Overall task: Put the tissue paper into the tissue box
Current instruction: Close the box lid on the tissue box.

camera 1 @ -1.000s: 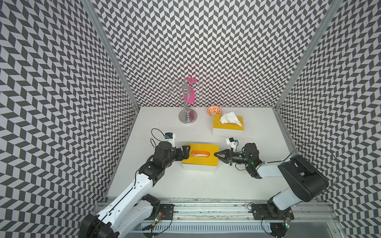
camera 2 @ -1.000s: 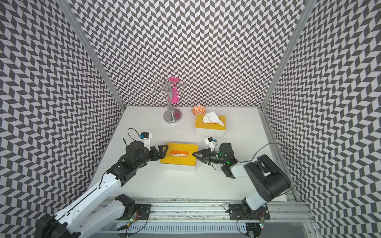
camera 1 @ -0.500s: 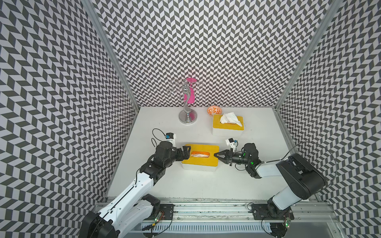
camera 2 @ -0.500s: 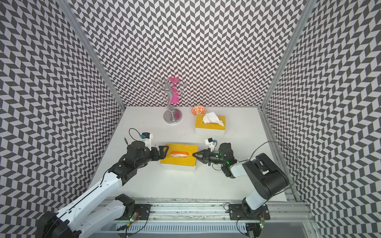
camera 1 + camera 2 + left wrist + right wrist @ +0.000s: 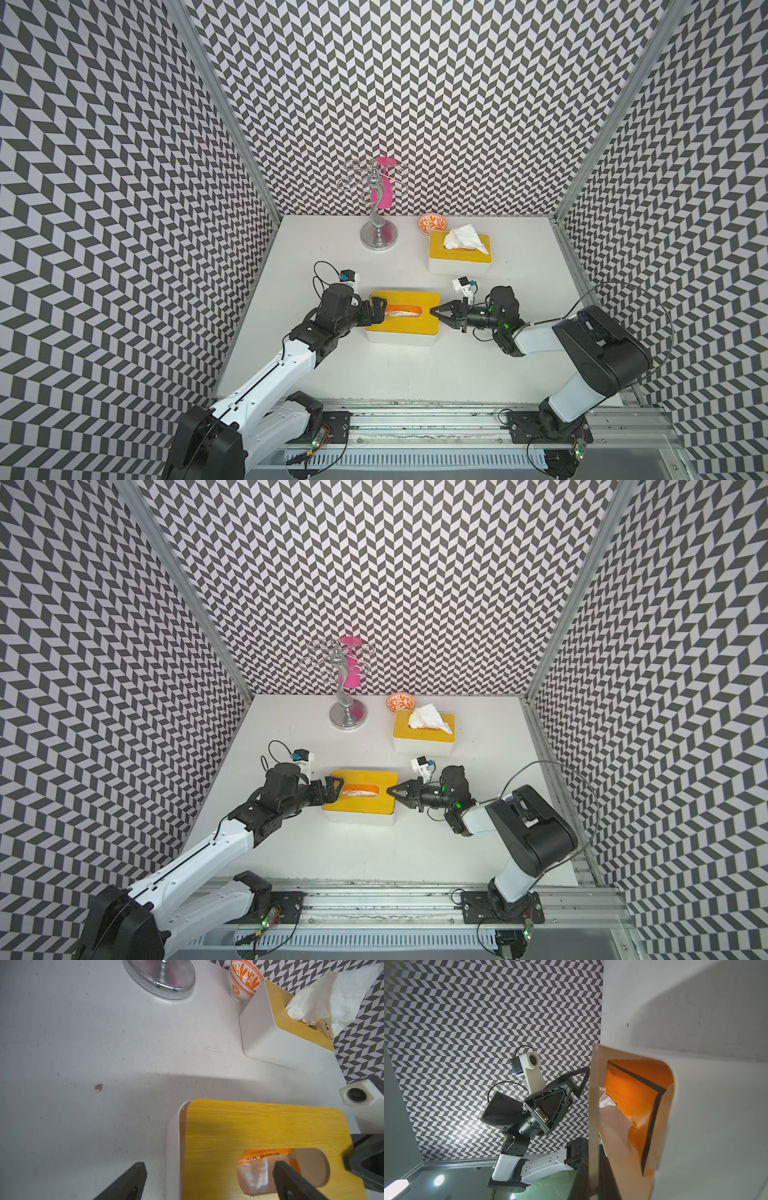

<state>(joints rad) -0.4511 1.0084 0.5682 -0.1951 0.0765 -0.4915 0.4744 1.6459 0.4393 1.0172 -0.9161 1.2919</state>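
Left claw (image 5: pixel 379 311) spread wide, one finger at the oval slot (image 5: pixel 310 1167); I read the right claw (image 5: pixel 433 310) as pinched shut on the edge of the wood-grain lid (image 5: pixel 259 1124). Tissue paper (image 5: pixel 253 1174) sits crumpled inside the rounded white tissue box (image 5: pixel 172 1147), on a glossy orange pack (image 5: pixel 633 1088). Further back on the table (image 5: pixel 395 374): matching second box (image 5: pixel 457 268), white sheet (image 5: pixel 463 239) sticking out.

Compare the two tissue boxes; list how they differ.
On the far box tissue stands out of the slot; in the near box tissue lies below it. The near box lid sits askew, gap at one end; the far box lid sits flush. The far box stands by the bowl; the near box stands apart. Both: white base, yellow slotted lid.
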